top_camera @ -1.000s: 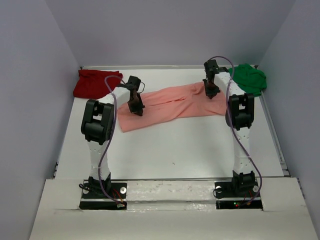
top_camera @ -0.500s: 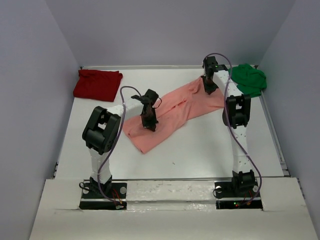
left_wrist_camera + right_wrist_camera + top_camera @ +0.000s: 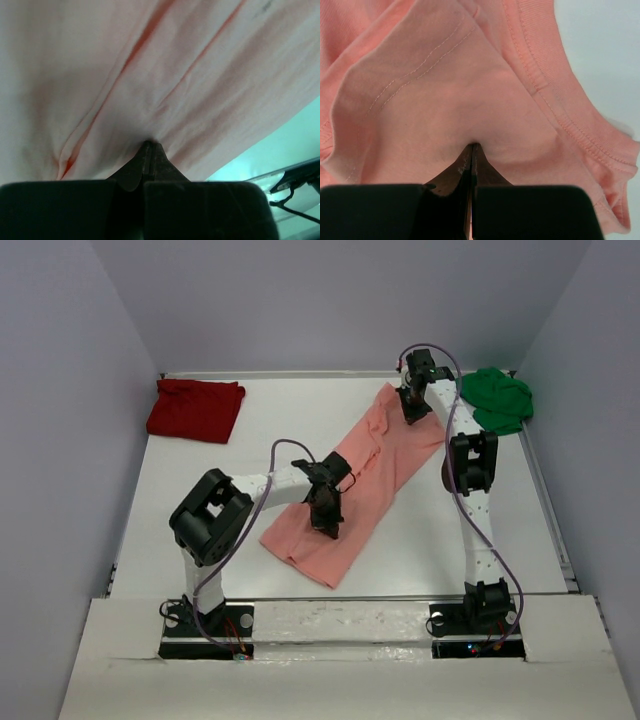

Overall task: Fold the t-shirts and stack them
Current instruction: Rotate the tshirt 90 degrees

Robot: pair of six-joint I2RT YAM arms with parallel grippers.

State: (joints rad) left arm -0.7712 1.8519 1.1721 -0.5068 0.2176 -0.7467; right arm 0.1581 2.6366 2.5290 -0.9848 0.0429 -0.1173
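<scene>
I saw a plain salmon-pink shirt (image 3: 380, 460), a dark red shirt (image 3: 195, 410), a green shirt (image 3: 497, 398); the table (image 3: 400, 540) was white.

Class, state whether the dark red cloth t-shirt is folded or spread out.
Folded: the dark red cloth t-shirt lies as a compact rectangle, no sleeves showing.

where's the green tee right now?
Top view: the green t-shirt lies bunched in the far right corner of the table, just right of the right gripper, which presses on the salmon-pink t-shirt.
</scene>
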